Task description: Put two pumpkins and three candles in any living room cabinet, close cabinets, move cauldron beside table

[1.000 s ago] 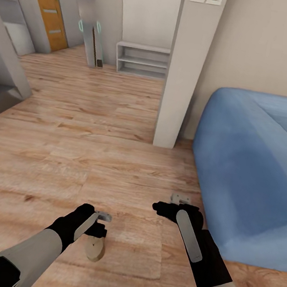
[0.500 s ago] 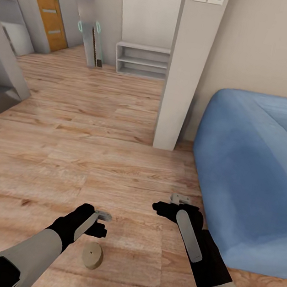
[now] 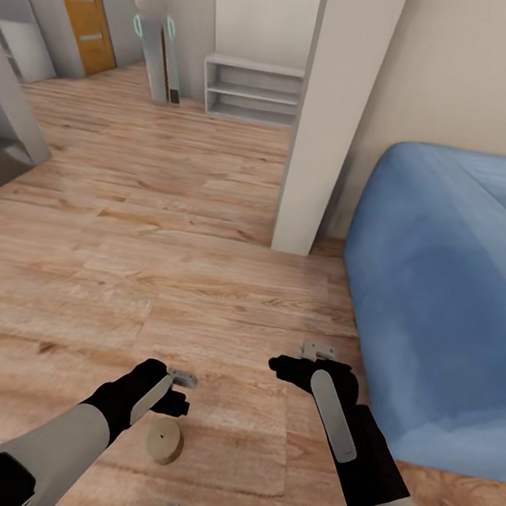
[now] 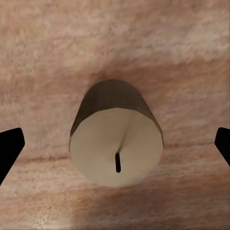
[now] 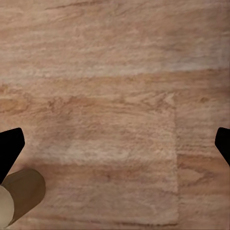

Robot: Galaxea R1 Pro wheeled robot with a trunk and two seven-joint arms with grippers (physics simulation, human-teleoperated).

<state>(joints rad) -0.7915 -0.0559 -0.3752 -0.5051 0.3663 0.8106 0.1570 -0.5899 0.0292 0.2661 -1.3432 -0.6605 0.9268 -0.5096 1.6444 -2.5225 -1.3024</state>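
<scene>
1 candle stands upright on the floor under the left gripper's spread fingers, probably light, stiff and waxy-slick, best pinched across its round sides.

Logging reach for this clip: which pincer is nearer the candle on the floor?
Left. The left pincer hangs open just above the candle; the right pincer is off to its side, also open.

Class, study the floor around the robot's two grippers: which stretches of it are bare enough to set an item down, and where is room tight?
Bare wooden floor runs from the pillar leftward. Bare boards also lie between the left gripper and right gripper. It is tight beside the candle and along the blue sofa.
</scene>
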